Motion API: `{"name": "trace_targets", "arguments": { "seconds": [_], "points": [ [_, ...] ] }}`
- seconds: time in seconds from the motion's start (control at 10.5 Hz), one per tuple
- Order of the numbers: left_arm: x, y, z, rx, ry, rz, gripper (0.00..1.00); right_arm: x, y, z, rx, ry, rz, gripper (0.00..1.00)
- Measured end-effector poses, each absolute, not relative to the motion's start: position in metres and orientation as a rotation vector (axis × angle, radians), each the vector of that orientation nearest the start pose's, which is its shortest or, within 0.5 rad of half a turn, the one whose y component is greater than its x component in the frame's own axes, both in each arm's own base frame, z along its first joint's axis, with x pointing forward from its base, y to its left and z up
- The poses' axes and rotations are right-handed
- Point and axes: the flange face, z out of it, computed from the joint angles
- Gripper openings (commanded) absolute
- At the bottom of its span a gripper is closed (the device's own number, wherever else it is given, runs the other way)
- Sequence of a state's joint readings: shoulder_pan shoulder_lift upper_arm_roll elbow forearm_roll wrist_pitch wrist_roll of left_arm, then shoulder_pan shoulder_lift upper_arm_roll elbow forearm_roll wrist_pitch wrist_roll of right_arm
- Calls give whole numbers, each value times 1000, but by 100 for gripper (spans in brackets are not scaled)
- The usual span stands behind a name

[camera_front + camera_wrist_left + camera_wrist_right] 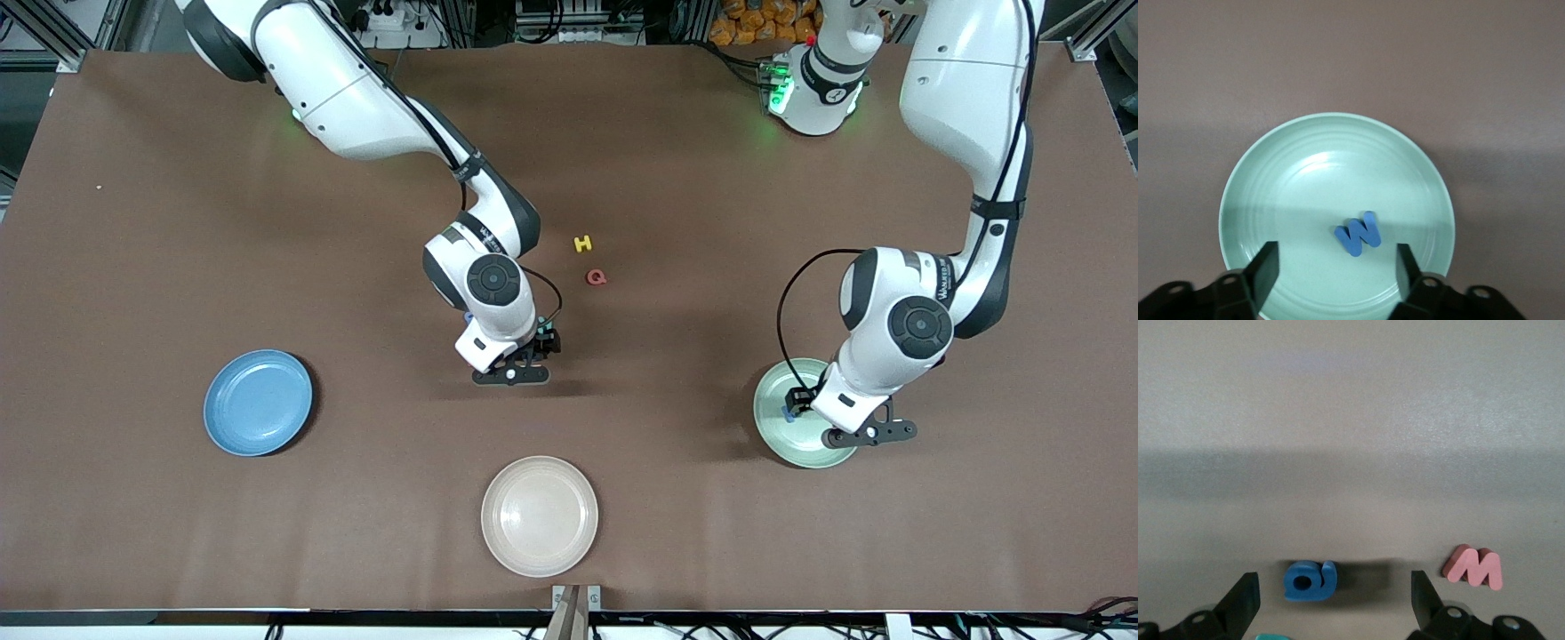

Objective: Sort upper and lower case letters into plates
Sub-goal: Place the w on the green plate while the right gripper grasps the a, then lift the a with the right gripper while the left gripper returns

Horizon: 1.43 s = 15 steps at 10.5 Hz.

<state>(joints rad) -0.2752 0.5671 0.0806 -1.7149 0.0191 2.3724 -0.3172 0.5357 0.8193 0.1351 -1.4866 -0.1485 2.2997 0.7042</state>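
Left gripper (pixel 1337 263) open over the mint plate (pixel 1258 180), blue w (pixel 1359 233) lying loose in it. Right gripper (pixel 1335 593) open, straddling the blue a (pixel 1310 580) on the table; red M (pixel 1475 567) sits just beside it, outside the jaws

A large table (pixel 178 178) fills almost the whole front view. A plain brown mat covers it, with soft creases near the lower edge. The light comes from above and makes soft shadows on the mat. A cream plate (pixel 539 516) lies near the front edge. Along the top edge there are metal frame bars (pixel 53 27), black cables (pixel 569 18) and a heap of orange things (pixel 765 22). A small metal bracket (pixel 576 597) sits at the front edge.
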Motion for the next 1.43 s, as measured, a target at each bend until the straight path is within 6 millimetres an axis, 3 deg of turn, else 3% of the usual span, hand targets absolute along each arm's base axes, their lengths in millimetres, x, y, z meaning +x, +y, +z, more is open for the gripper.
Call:
{"name": "trace_targets", "arguments": {
  "seconds": [0.38, 0.57, 0.76, 0.86, 0.95, 1.05, 1.43],
  "points": [
    [662, -147, 324, -3116, -133, -193, 100, 572, 440, 177, -3144, 4, -13, 100],
    [651, -172, 338, -3134, -128, -169, 100, 573, 440, 175, -3143, 7, -12, 100],
    [640, -207, 338, -3146, -144, -156, 100, 574, 441, 175, -3142, 9, -14, 100],
    [636, -217, 338, -3148, -137, -156, 100, 574, 441, 175, -3142, 9, -14, 79],
    [633, -225, 339, -3152, -131, -155, 100, 574, 441, 176, -3141, 10, -16, 24],
    [627, -238, 337, -3157, -146, -142, 100, 575, 441, 176, -3141, 13, -16, 0],
    [601, -293, 334, -3178, -206, -111, 100, 576, 443, 180, -3134, 16, -20, 0]
  ]
}}
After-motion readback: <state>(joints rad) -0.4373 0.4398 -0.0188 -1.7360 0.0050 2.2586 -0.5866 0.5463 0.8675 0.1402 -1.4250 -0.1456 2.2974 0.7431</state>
